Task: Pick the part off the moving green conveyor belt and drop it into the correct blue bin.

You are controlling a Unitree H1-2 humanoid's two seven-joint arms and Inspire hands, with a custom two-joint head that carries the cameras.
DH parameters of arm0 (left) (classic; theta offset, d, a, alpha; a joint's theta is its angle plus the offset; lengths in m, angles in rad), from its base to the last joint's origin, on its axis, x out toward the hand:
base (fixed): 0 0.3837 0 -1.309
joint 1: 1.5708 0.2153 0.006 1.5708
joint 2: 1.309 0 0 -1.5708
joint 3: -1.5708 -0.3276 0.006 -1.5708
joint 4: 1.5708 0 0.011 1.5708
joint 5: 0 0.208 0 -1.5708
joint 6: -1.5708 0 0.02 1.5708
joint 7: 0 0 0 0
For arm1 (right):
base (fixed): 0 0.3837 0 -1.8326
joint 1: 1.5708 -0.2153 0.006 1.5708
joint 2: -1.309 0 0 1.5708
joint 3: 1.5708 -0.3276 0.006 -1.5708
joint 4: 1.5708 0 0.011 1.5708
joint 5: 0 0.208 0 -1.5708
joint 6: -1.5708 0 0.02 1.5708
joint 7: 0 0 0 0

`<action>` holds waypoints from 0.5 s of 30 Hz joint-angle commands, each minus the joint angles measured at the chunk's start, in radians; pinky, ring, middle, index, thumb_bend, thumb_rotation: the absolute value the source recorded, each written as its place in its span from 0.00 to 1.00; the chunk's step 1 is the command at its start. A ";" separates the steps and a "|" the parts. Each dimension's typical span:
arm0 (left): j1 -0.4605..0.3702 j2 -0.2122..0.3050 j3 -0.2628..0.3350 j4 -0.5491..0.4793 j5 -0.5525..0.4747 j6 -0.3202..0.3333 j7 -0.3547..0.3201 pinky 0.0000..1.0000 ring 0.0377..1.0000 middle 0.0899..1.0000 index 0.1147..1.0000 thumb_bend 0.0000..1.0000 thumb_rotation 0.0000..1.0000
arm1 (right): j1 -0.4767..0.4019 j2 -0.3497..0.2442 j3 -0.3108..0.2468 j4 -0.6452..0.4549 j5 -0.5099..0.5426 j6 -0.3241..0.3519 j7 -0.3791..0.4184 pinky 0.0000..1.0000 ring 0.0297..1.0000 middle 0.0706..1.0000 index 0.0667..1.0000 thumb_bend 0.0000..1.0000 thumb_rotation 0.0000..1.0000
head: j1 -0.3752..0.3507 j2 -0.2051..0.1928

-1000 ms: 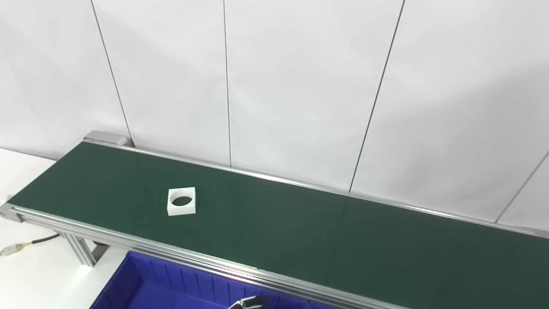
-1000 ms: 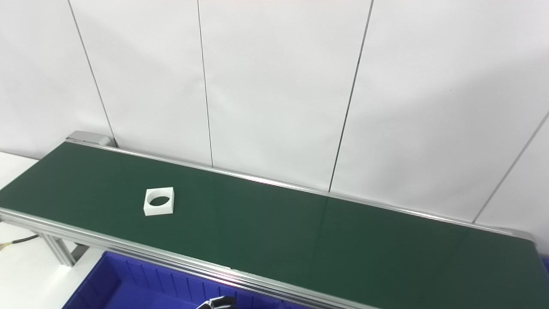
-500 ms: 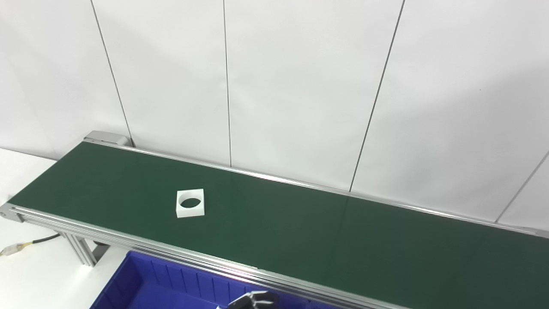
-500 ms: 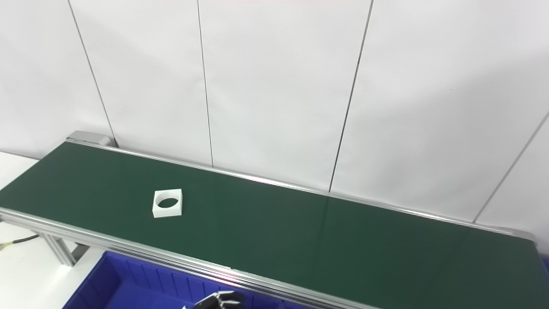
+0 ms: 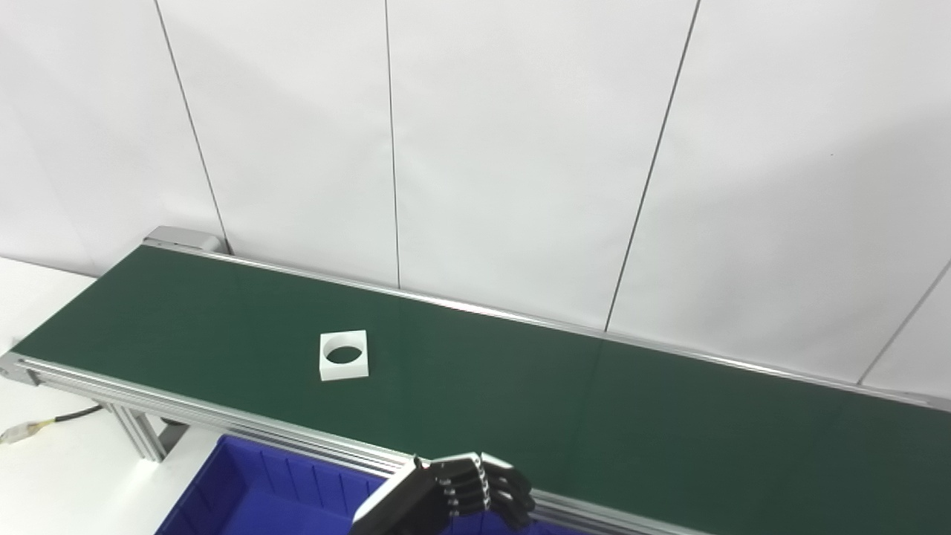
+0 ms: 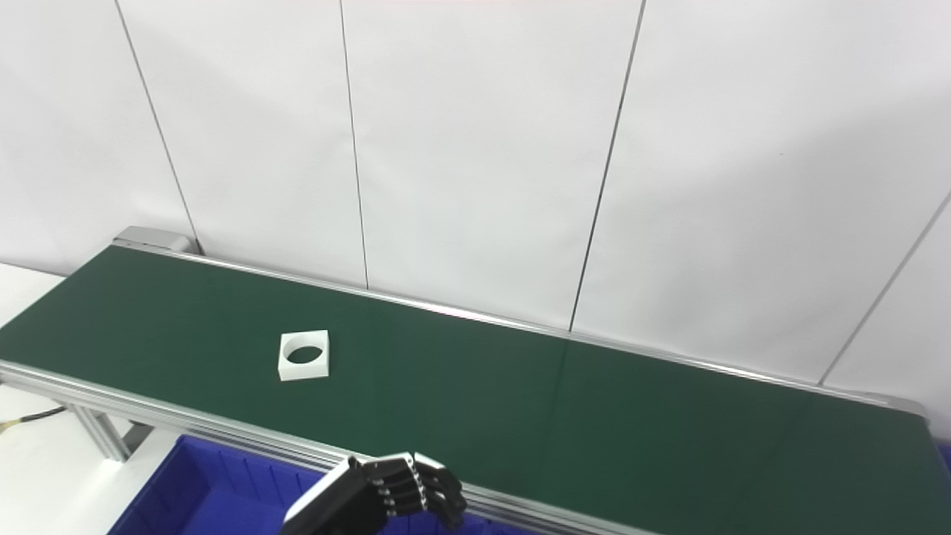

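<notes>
Lying flat on the green belt (image 5: 520,386), toward its left end, is the white square part (image 5: 344,355) with a round hole through it. The left hand (image 5: 461,494) sits at the bottom edge over the belt's near rail, above the blue bin (image 5: 245,490), well apart from the part, fingers (image 6: 435,490) curled downward and holding nothing. Only 1 hand shows.

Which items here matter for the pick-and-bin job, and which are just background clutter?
Job items:
white square part with round hole
green conveyor belt
blue bin
left robot hand

Lying about:
cable on the table
white wall panels
</notes>
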 commanded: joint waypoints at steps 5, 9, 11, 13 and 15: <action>-0.103 -0.050 0.068 -0.059 0.044 0.014 0.096 0.55 0.57 0.63 0.65 0.75 0.02 | -0.028 0.008 0.007 -0.014 0.003 -0.040 -0.011 0.60 0.71 0.76 0.77 0.69 0.00 | -0.019 -0.005; -0.191 -0.058 0.130 -0.041 0.138 -0.002 0.160 0.61 0.62 0.66 0.69 0.68 0.01 | -0.041 0.000 0.014 -0.012 -0.007 -0.040 -0.019 0.60 0.70 0.76 0.77 0.69 0.00 | -0.019 -0.005; -0.228 -0.051 0.154 -0.034 0.160 0.012 0.181 0.65 0.66 0.69 0.70 0.65 0.00 | -0.046 0.000 0.015 -0.008 -0.006 -0.040 -0.021 0.61 0.70 0.75 0.76 0.70 0.00 | -0.027 -0.005; -0.266 -0.038 0.179 -0.027 0.195 0.033 0.206 0.66 0.67 0.70 0.71 0.64 0.00 | -0.050 0.000 0.017 -0.006 -0.002 -0.040 -0.020 0.60 0.70 0.75 0.76 0.70 0.00 | -0.032 -0.003; -0.297 -0.010 0.192 -0.023 0.267 0.051 0.222 0.67 0.70 0.73 0.73 0.65 0.04 | -0.050 0.001 0.018 -0.007 -0.001 -0.040 -0.020 0.60 0.70 0.75 0.76 0.70 0.00 | -0.035 -0.002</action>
